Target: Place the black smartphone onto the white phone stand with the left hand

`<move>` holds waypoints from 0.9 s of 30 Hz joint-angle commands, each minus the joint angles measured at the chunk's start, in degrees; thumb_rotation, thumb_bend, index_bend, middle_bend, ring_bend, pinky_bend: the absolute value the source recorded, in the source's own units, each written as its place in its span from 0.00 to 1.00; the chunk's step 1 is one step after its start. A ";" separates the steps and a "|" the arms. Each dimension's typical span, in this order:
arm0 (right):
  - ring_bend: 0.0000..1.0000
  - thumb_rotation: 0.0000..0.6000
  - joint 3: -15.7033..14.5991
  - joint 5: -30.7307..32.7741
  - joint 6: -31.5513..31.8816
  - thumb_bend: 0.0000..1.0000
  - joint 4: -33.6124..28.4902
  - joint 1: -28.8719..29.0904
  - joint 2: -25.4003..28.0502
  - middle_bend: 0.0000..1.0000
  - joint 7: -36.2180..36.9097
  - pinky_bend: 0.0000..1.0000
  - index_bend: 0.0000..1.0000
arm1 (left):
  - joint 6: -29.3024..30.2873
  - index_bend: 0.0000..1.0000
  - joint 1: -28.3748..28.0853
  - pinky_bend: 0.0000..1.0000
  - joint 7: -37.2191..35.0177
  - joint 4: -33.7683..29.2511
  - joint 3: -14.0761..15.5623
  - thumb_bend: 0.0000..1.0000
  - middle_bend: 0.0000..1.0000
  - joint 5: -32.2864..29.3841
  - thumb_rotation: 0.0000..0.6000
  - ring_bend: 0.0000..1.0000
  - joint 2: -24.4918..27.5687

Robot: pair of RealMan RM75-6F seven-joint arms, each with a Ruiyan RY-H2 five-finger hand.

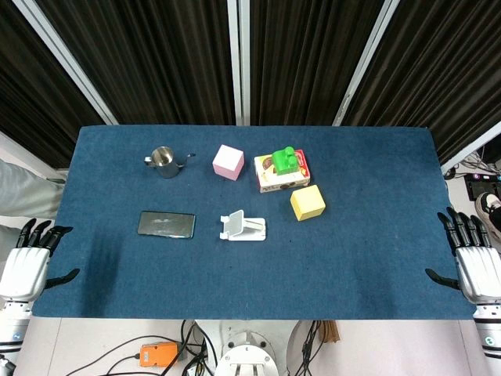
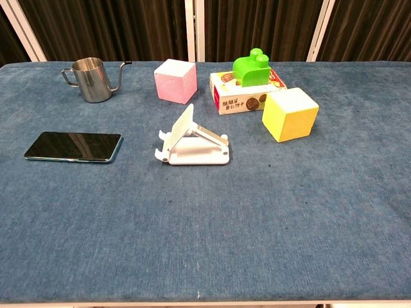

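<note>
Blue fuzzy cloth covers the surface (image 1: pixel 360 258), with lots of bare room along its near edge. Left robot hand (image 1: pixel 27 262) and right robot hand (image 1: pixel 473 262) wait off its sides, fingers spread, holding nothing. Farther in, the flat shiny black smartphone (image 2: pixel 73 147) lies left of the white plastic phone stand (image 2: pixel 192 142), not touching. Behind sit a yellow cube (image 2: pixel 290 114), pink cube (image 2: pixel 175 80) and small metal pitcher (image 2: pixel 90 79).

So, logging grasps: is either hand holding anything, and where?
Nothing held. Left hand and right hand are open at the table edges; smartphone lies untouched.

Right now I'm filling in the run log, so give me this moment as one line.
phone: flat on cloth, untouched | stand: empty | left hand: open at table edge | right hand: open at table edge
</note>
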 commanded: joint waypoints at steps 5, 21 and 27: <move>0.00 1.00 0.83 0.55 -0.12 0.13 -1.20 0.44 1.42 0.04 -0.29 0.04 0.00 | -3.01 0.22 -4.12 0.02 0.23 -3.28 -1.25 0.03 0.24 2.54 1.00 0.12 -0.90; 0.00 1.00 0.85 0.85 0.23 0.13 -1.84 0.11 2.51 0.04 1.03 0.04 0.00 | -31.10 0.23 -24.87 0.02 16.75 -4.88 -7.74 0.06 0.24 -7.81 1.00 0.14 -9.97; 0.00 1.00 1.06 1.98 -0.84 0.13 -1.01 0.43 2.01 0.04 1.55 0.04 0.00 | -38.51 0.23 -29.53 0.02 21.91 -1.17 -8.99 0.06 0.21 -18.59 1.00 0.09 -13.92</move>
